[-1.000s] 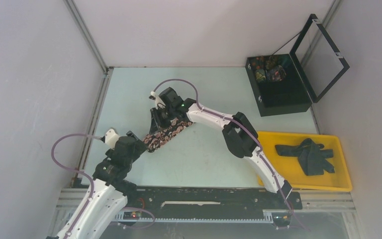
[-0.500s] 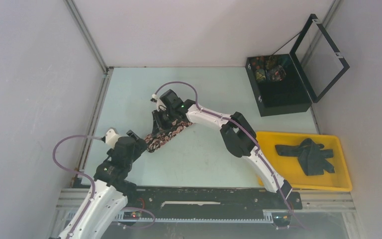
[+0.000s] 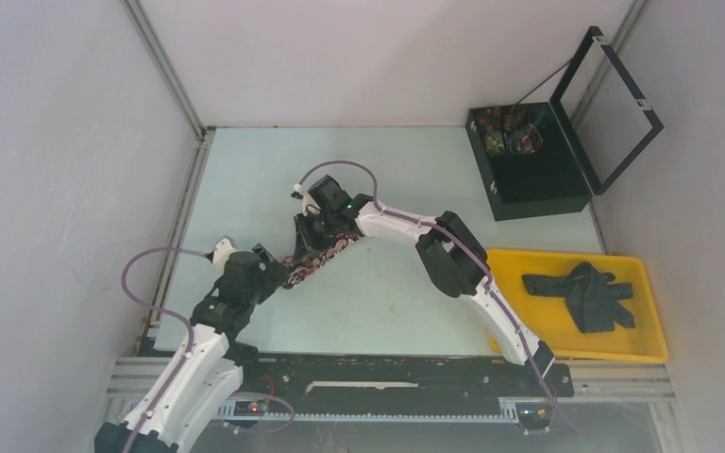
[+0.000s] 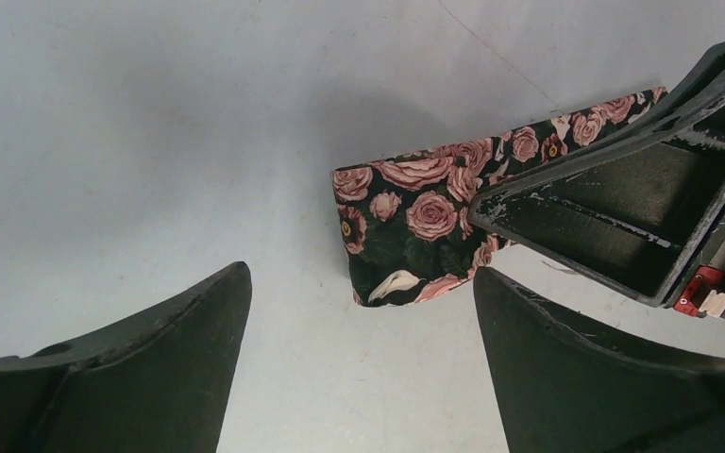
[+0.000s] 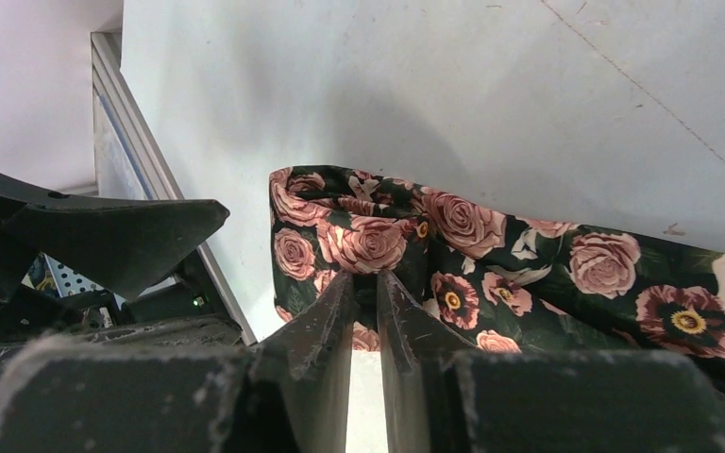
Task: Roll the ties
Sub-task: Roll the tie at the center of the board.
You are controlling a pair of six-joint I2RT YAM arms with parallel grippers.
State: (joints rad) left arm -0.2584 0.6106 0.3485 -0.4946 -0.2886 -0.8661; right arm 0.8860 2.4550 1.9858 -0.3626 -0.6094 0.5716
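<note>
The black rose-patterned fabric necktie (image 3: 313,257) lies flat on the pale desk (image 3: 387,170), centre-left. The right fingers (image 5: 326,321) are nearly shut over its edge near the doubled-over end, with nothing pinched between them. The left fingers (image 4: 151,359) are spread wide just short of that end, grasping nothing. A yellow plastic tray (image 3: 576,351) at the right holds dark plain ties (image 3: 581,294). An open black box (image 3: 538,193) holds multicoloured rolls (image 3: 510,132). The necktie's long axis runs diagonally, with the doubled end near-left and the rest far-right.

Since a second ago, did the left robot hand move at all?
Yes. The left gripper slid a little to the right, away from the metal rail along the table's left edge, closer to the rose tie.
</note>
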